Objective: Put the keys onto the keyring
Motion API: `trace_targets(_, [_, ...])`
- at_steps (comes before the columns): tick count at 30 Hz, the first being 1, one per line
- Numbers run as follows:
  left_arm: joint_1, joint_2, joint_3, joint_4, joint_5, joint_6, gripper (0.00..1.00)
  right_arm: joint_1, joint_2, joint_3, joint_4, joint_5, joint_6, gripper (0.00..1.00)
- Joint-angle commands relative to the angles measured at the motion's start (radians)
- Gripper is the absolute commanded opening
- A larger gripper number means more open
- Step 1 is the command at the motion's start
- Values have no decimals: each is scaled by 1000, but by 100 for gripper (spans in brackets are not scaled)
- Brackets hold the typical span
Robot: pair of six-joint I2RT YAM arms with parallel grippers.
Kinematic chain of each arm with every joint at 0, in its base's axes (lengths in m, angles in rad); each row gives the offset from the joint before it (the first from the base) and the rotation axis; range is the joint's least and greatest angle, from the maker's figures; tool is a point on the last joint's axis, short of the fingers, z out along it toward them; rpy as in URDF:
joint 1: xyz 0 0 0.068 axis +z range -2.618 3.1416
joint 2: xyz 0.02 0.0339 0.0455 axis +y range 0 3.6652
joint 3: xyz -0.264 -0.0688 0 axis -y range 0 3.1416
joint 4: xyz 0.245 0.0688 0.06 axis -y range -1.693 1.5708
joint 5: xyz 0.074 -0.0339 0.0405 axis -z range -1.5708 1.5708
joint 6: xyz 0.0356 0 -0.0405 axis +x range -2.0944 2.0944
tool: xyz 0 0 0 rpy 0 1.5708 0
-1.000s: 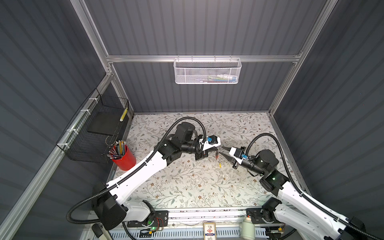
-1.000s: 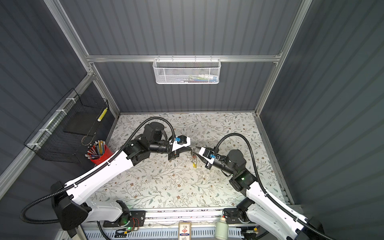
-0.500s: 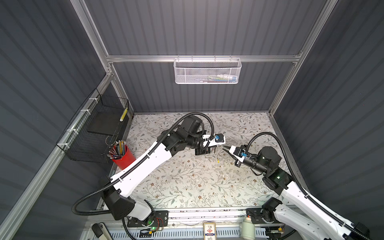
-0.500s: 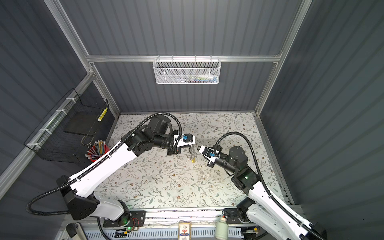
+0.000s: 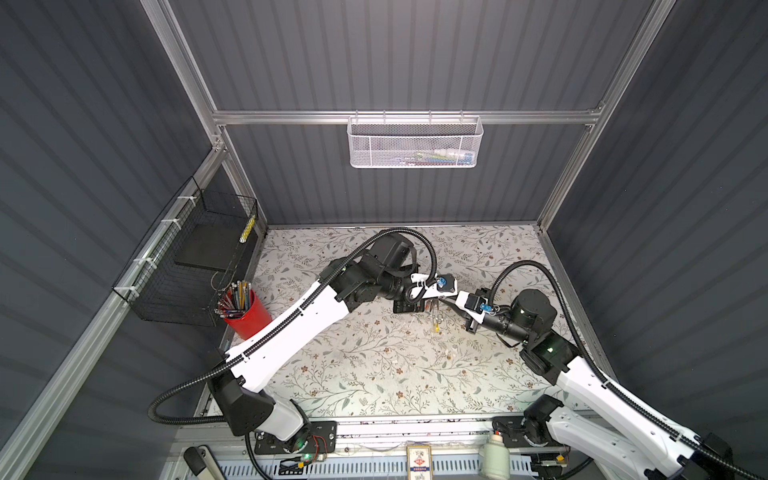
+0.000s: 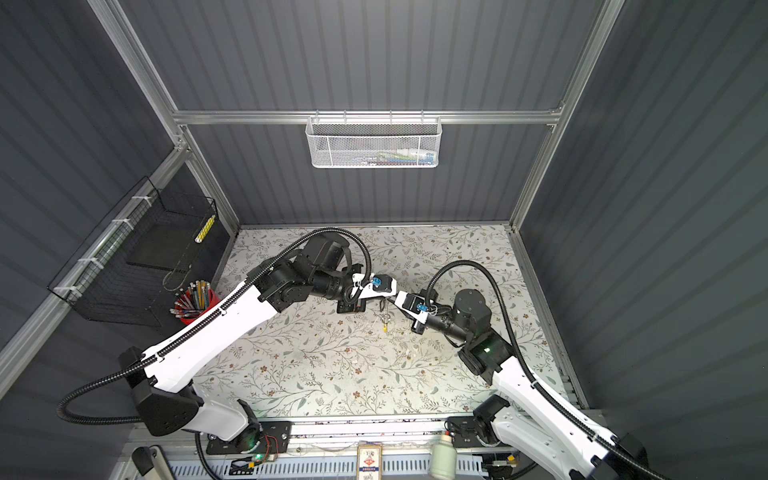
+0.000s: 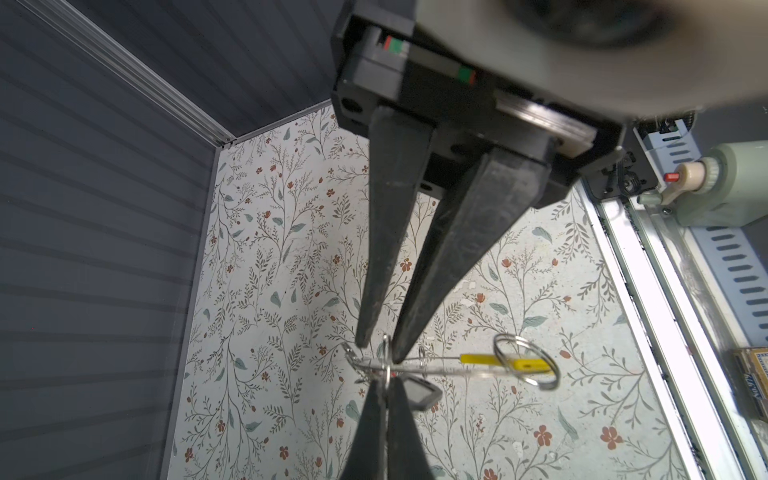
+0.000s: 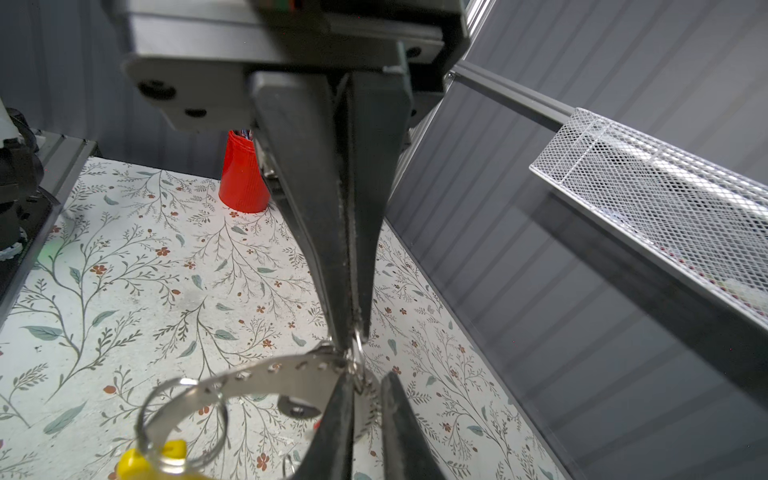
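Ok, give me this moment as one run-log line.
left tool: shut on keyring | right tool: closing on small ring at keyring | black tag: beside right tool

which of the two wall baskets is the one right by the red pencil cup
The black wire basket on the left wall; the red cup stands right beside it. The white mesh basket hangs on the back rail, far from the cup.

The two sets of jaws meet tip to tip above the bench (image 5: 374, 374), keyring (image 7: 478, 358) and keys (image 7: 420, 395) hanging there: no way between. Below the jaws and off both flanks the bench lies bare; a red cup (image 5: 249, 316) stands well to the left of the left jaws
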Motion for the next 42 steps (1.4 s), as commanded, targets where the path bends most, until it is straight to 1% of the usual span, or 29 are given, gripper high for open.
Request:
trace_targets(1, [-13,14,35,-27,4,21,0,-3,1,2,68,-26,37,16])
trace_targets(2, [-14,14,36,-27,-28,23,0,-4,3,2,68,-28,41,15])
trace_targets(3, [-16,14,35,-27,-32,23,0,-4,3,1,68,-33,43,14])
trace_targets(7, [-18,15,38,-23,-35,27,0,-3,5,1,57,-40,43,2])
trace_targets(8, [-17,14,36,-18,-36,26,0,-4,5,0,53,-40,44,0])
trace_targets(10, [-18,3,20,10,-37,20,0,-3,2,-2,52,-40,50,0])
trace_targets(11, [-17,-13,-6,51,-48,0,5,-5,0,-6,60,-37,59,0])
trace_targets(14, [-9,-72,-103,169,-79,-46,26,-10,-6,-22,102,-36,94,0])
trace_targets(15, [3,-93,-137,206,-66,-70,28,-13,-6,-28,118,-39,105,0])
trace_targets(18, [47,-136,-206,278,10,-153,28,-19,-6,-40,172,-54,138,0])
trace_targets(20, [70,-168,-283,349,61,-206,28,-21,-2,-48,207,-64,159,0])
trace_targets(24, [94,-203,-359,467,134,-294,27,-26,7,-56,263,-79,191,0])
trace_targets(25, [95,-208,-373,490,148,-310,26,-26,9,-56,268,-81,196,0])
trace_targets(30, [98,-214,-409,561,187,-364,27,-29,14,-70,328,-89,220,0])
trace_targets(35, [120,-236,-445,648,221,-417,27,-36,15,-87,371,-119,235,0])
trace_targets(39, [130,-251,-467,705,261,-443,27,-46,20,-100,415,-135,259,0])
trace_targets(42, [129,-248,-475,715,288,-446,27,-49,23,-101,429,-146,267,0])
